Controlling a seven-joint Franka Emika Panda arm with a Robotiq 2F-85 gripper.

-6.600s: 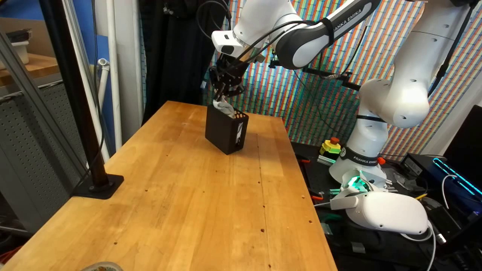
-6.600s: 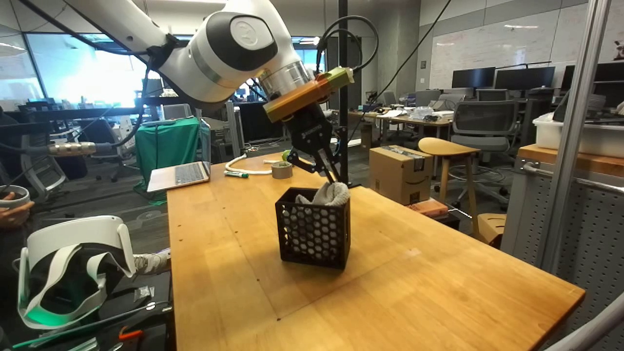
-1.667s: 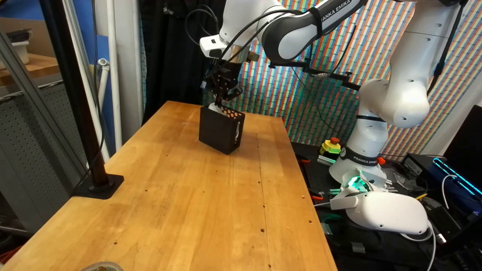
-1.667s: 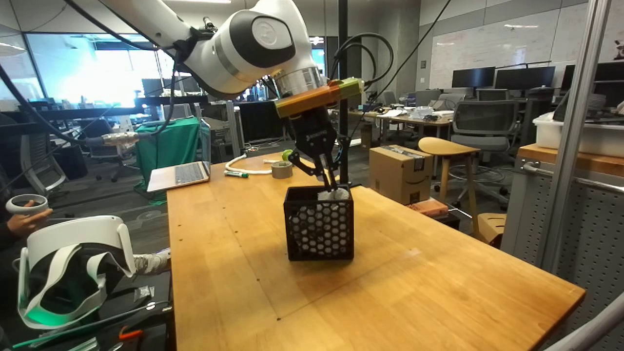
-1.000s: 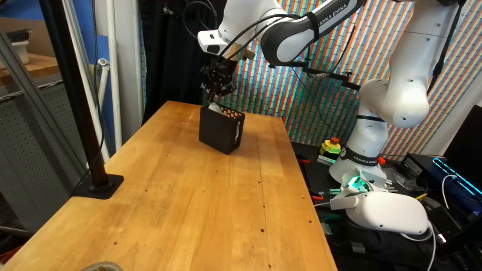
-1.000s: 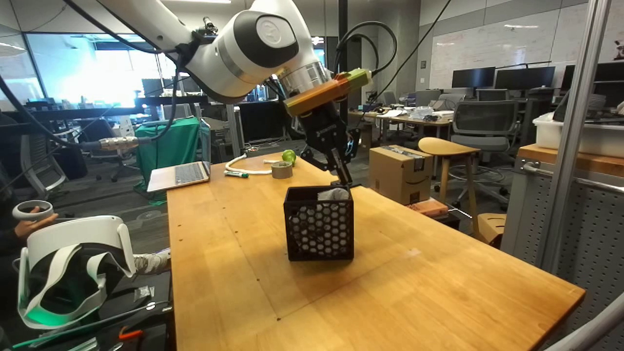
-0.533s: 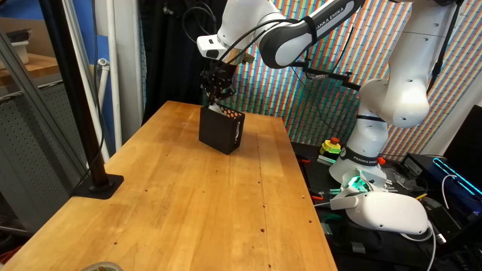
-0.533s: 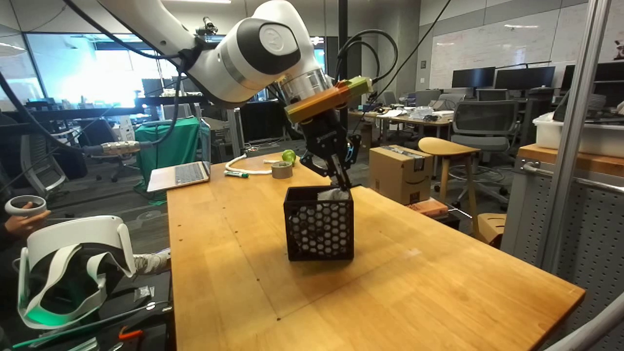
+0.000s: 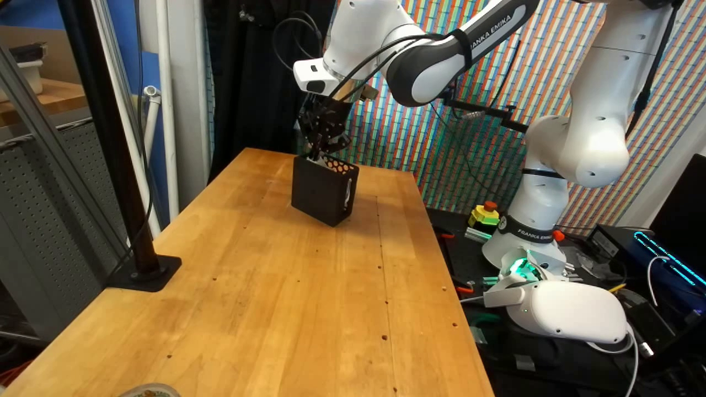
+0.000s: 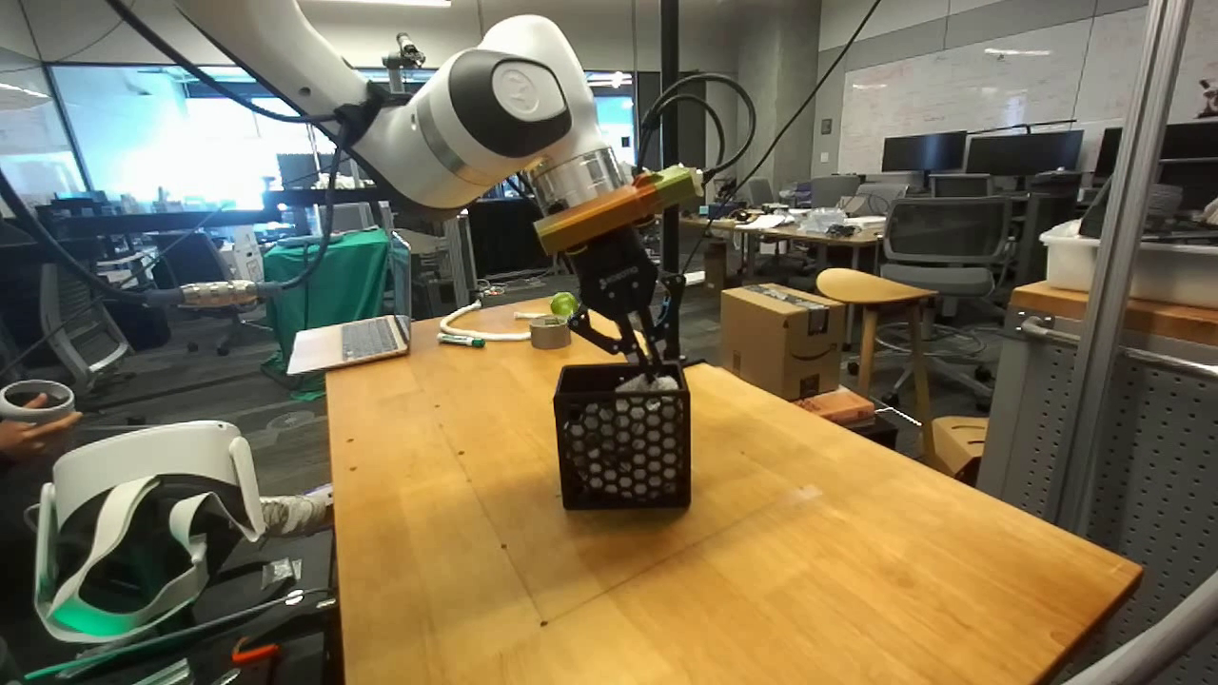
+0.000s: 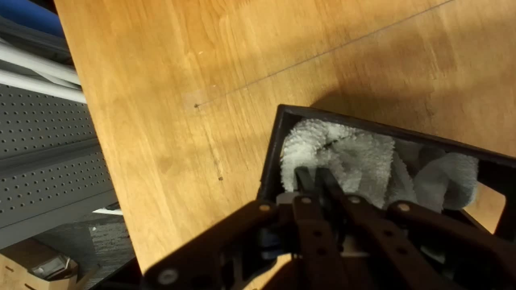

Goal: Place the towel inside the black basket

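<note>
Towel (image 11: 358, 161) bunched inside black basket (image 9: 318, 190); at basket's mouth, Robotiq gripper (image 11: 312, 173), jaws pressed together, against towel; below basket, wooden tabletop (image 10: 809, 580).

Fluffy white towel (image 11: 354, 161) crumpled inside black basket (image 9: 319, 193); basket upright on wooden table (image 9: 298, 309).

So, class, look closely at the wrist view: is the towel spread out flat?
No, the towel is bunched up in rounded folds inside the black basket.
</note>
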